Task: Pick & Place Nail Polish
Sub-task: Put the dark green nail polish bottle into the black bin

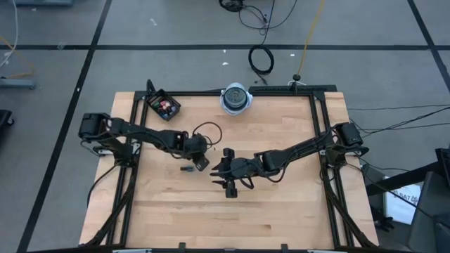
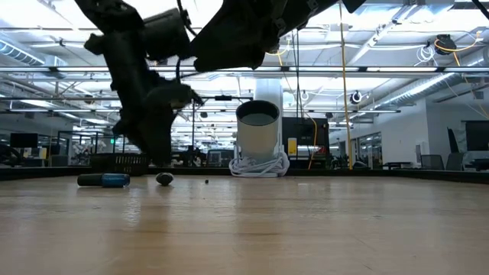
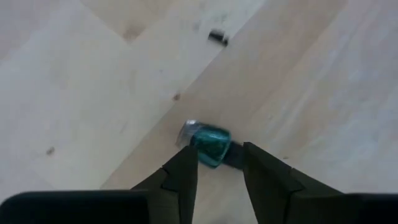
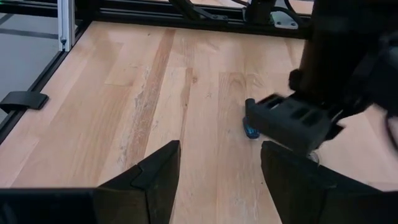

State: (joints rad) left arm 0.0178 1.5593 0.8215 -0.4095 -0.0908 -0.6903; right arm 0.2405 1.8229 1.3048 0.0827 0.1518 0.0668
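Now the left gripper is moving just above the table, its fingers part open and not yet around a teal nail polish bottle lying on its side. For a sound grasp, I judge the fingers should close square across the bottle's body before lifting, since a slanted pinch could roll it away. Near the bottle, the right gripper hangs with fingers spread, holding nothing.
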